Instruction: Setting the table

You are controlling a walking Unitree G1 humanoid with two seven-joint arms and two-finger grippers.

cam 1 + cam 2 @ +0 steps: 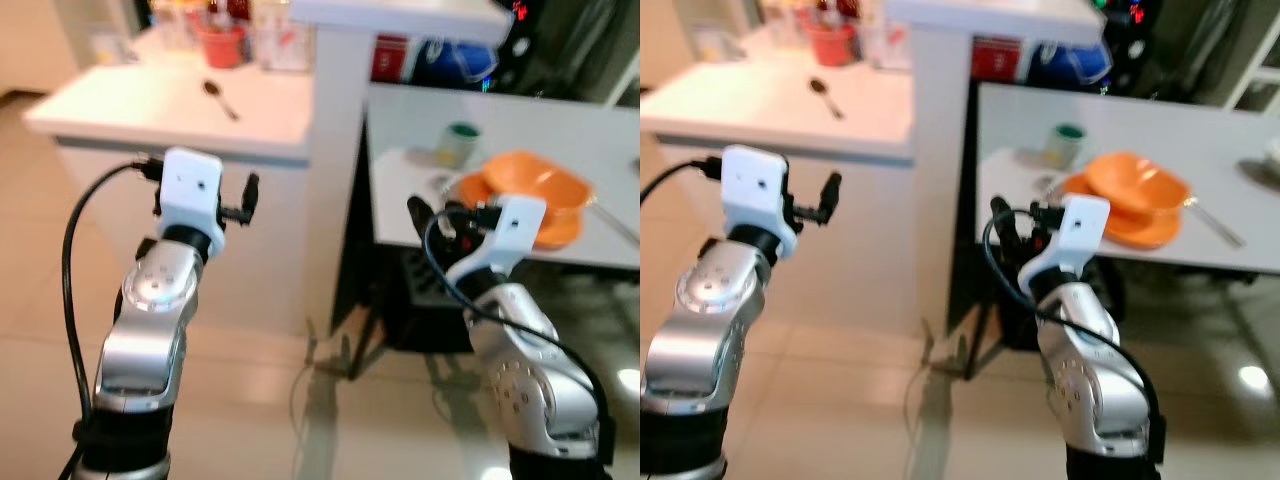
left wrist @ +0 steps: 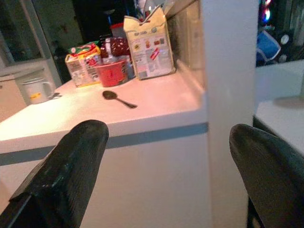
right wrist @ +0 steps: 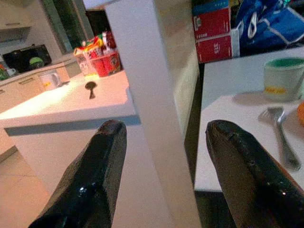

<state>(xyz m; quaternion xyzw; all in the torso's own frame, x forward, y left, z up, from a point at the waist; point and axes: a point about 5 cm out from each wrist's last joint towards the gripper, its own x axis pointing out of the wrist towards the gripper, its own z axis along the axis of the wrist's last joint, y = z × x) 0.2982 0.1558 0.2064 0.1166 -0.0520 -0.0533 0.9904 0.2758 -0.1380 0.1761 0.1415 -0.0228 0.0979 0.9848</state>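
silver jointed arms, white wrist blocks, looping black cables, black-fingered pincers

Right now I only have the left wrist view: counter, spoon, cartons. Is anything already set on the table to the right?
Observer: Yes. An orange bowl sits on an orange plate on the white table.
Operator: Any cutlery there?
Observer: A fork lies on the table beside the plate, near a green-rimmed mug.
Operator: Where is the right gripper?
Observer: The right gripper is raised at the table's near edge, open and holding nothing.
Operator: And the spoon against my left gripper?
Observer: From the head views, the spoon lies mid-counter, well beyond the open left gripper.
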